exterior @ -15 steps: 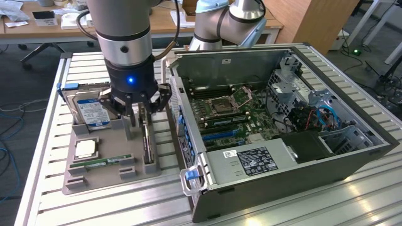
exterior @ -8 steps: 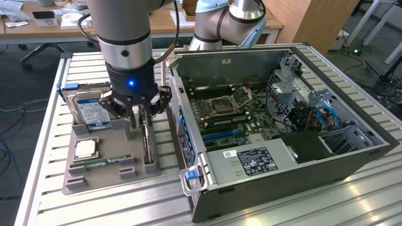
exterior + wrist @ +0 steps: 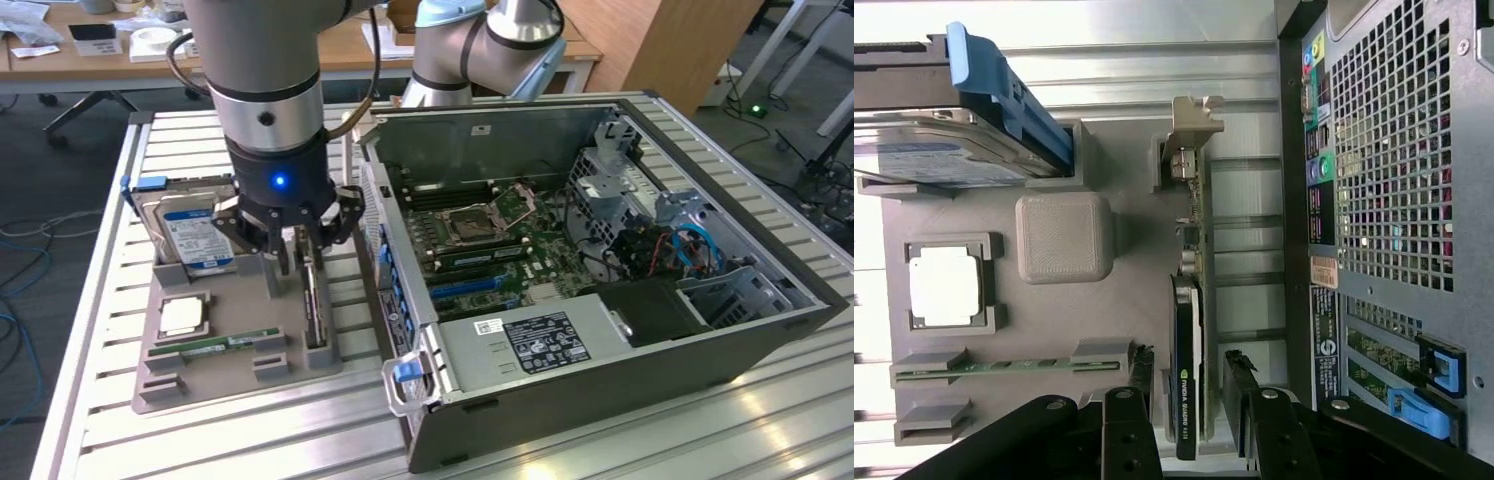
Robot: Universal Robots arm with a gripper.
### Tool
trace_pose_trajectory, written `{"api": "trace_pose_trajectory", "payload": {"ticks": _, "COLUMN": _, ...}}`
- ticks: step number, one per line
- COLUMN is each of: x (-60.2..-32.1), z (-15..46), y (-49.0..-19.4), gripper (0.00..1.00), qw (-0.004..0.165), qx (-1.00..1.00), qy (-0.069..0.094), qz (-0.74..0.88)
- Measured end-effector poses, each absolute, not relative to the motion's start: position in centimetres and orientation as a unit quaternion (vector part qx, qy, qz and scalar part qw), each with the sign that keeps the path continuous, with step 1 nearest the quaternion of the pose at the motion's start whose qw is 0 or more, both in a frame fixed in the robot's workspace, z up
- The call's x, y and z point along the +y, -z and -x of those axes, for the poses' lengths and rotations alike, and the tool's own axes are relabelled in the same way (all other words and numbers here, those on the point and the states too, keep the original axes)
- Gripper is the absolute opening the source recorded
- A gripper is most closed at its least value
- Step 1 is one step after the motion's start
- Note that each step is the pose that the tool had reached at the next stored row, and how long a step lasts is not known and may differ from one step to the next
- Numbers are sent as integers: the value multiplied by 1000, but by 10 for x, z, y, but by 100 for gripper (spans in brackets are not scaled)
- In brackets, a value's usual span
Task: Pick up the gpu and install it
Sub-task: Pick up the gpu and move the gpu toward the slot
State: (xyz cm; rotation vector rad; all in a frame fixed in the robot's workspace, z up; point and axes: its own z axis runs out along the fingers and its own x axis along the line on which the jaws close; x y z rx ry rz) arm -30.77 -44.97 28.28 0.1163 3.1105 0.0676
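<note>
The gpu (image 3: 1188,300) stands on its edge in a slot of the grey holder tray (image 3: 1129,190). Its black shroud (image 3: 1183,370) faces sideways and its silver end bracket (image 3: 1194,125) is at the far end. In the exterior view the gpu (image 3: 315,310) stands just beside the open computer case (image 3: 747,330). My gripper (image 3: 299,255) hangs right above it. The gripper (image 3: 1189,390) is open, with one finger (image 3: 1137,395) on each side of the shroud end and a small gap to the card on both sides.
The tray also holds a silver hard drive with a blue label (image 3: 194,238), a processor chip (image 3: 183,315) and a narrow green memory stick (image 3: 214,345). The motherboard (image 3: 494,250) lies exposed inside the case. The lower part of my arm (image 3: 481,40) stands behind the case.
</note>
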Motion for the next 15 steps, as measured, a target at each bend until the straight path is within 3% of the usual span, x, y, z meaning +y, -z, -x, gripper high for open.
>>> {"api": "trace_pose_trajectory", "payload": {"ticks": 15, "x": -449, "z": 308, "y": -276, "gripper": 42, "qw": 14, "qx": 999, "qy": -22, "qz": -37}}
